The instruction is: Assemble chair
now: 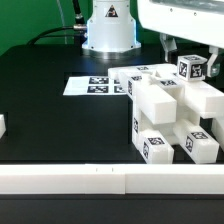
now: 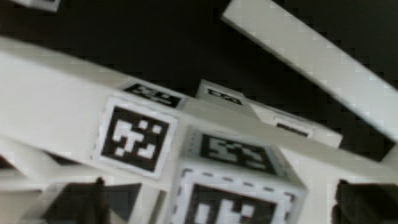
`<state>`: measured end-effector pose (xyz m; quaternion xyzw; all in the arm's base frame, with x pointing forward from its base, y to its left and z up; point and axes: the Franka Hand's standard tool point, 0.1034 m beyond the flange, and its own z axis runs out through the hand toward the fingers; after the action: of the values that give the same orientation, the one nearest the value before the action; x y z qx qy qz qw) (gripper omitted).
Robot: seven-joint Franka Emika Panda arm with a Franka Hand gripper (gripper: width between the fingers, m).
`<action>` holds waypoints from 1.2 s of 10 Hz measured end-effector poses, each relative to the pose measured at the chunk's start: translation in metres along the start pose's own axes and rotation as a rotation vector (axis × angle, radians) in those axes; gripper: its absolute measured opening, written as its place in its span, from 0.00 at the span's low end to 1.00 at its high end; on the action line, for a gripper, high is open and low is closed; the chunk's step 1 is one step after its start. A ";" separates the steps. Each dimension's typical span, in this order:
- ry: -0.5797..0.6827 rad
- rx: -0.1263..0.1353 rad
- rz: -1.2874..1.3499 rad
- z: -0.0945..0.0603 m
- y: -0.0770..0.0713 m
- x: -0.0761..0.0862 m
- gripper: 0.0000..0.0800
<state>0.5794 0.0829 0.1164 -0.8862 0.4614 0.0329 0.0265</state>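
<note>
Table (image 1: 40, 125) black, white rail (image 1: 60, 178) along front; chair parts (image 1: 160, 105) near marker board (image 1: 95, 86).

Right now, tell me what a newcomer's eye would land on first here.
First, the cluster of chunky white plastic chair parts with black-and-white square tags, bunched on the black table at the exterior view's right. Next, the thin flat white marker board lying beside them on that view's left, in front of the robot's white base. The wrist view shows such tags close up.
</note>
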 end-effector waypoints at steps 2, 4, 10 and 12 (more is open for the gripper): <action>0.000 0.000 -0.144 0.000 0.000 0.000 0.81; 0.006 -0.008 -0.320 0.001 0.000 0.000 0.81; 0.017 -0.026 -0.806 0.001 -0.001 -0.004 0.81; 0.019 -0.033 -0.943 0.001 -0.001 -0.002 0.81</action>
<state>0.5787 0.0850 0.1154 -0.9996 0.0083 0.0164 0.0205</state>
